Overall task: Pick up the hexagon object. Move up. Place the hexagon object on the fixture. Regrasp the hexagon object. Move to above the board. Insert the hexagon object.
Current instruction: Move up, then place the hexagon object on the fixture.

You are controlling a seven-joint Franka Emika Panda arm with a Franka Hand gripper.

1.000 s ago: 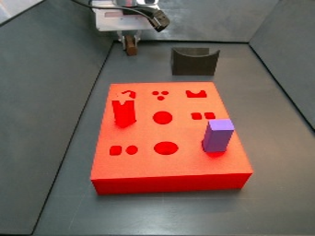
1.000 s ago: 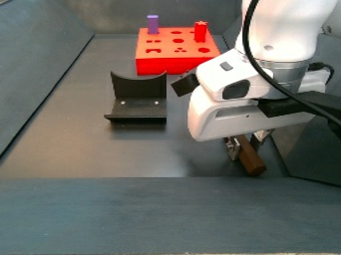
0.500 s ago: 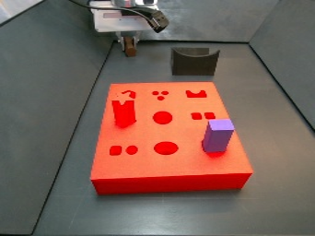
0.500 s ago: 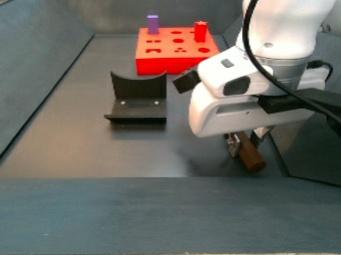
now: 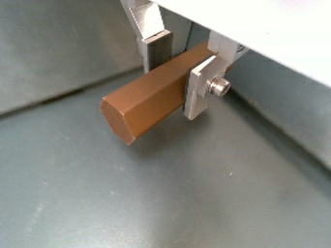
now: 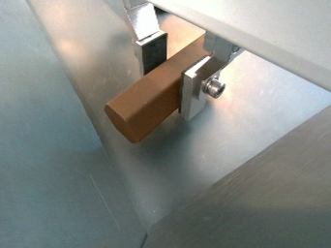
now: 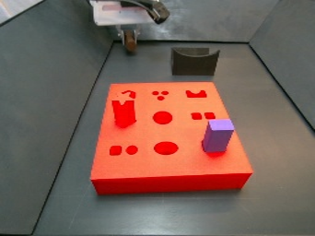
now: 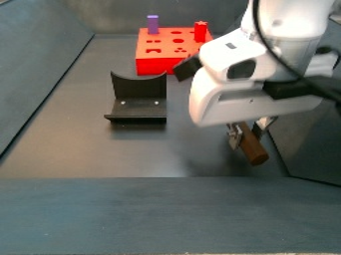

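The hexagon object [image 5: 145, 99] is a slim brown rod, and my gripper [image 5: 179, 70] is shut on it, the silver fingers [image 5: 200, 89] pressing its two sides, as both wrist views show [image 6: 149, 102]. In a side view the gripper [image 8: 246, 134] holds the rod [image 8: 249, 148] tilted just above the grey floor, well to the side of the dark fixture [image 8: 136, 100]. In a side view the gripper [image 7: 129, 37] hangs beyond the far edge of the red board [image 7: 172, 180], beside the fixture [image 7: 193, 61].
On the board stand a purple block [image 7: 219, 135] and an upright red peg [image 7: 123, 112], both also seen from the opposite side [image 8: 152, 22] [image 8: 201, 30]. Grey walls enclose the floor; one rises close beside the gripper.
The gripper has risen with the hexagon object held in it, lifting the rod a little higher off the floor. Nothing else has moved.
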